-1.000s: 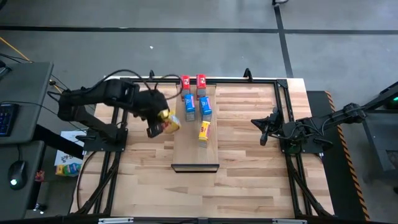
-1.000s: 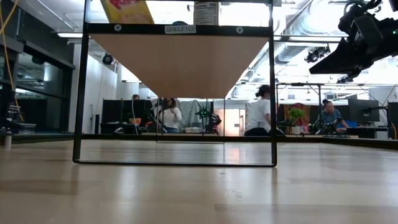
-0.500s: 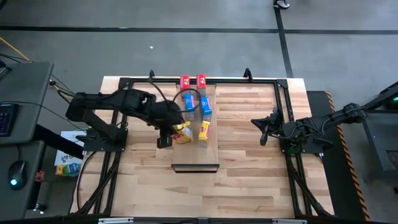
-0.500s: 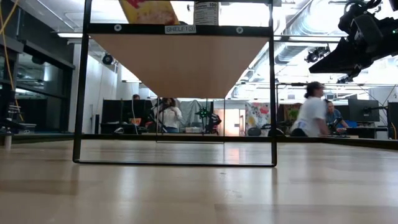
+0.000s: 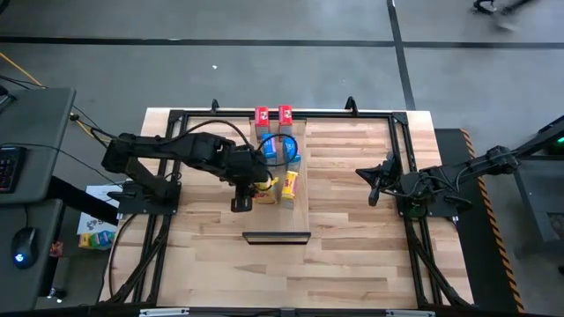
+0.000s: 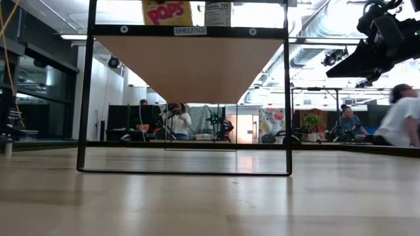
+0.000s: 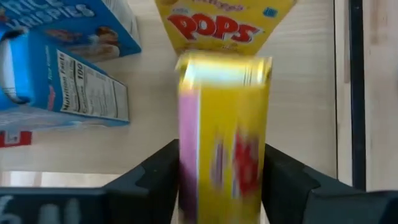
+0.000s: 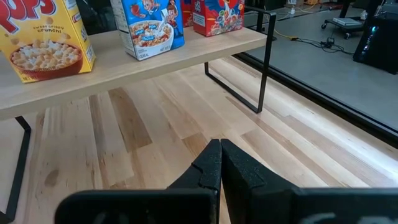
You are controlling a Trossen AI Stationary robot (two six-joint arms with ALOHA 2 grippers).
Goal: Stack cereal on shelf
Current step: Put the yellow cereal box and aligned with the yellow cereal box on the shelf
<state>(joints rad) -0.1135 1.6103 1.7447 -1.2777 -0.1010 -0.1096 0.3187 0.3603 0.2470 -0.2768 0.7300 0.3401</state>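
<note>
The shelf (image 5: 298, 216) is a pale board on a black frame, with its dark lip (image 5: 276, 236) at the near end. On it stand two red boxes (image 5: 262, 116), two blue boxes (image 5: 291, 151) and one yellow box (image 5: 289, 186). My left gripper (image 5: 253, 183) reaches over the shelf's left edge and is opening on the second yellow box (image 7: 224, 143), beside the standing yellow one (image 7: 225, 25). In the low view the second box (image 6: 167, 12) shows upright above the shelf's front bar. My right gripper (image 8: 219, 155) is shut and waits over the table's right side. My left gripper has the yellow box between its two fingers (image 7: 155, 177), one on each side of the box's upper part. The fingers come from the table's left. The box stands upright between them; whether its base rests on the board I cannot tell.
The board's near half, between the yellow boxes and the lip, is bare wood. The black frame rails (image 5: 172, 220) run round the butcher-block table. People move in the room beyond (image 6: 403, 124). The right arm (image 5: 423, 185) stays off the shelf, to its right.
My left gripper has carried the yellow box toward the table's right, from beside the shelf's left edge to over the board, next to the other yellow box. The box, tilted before, now stands upright in the low view. The gripper has begun to open on it.
</note>
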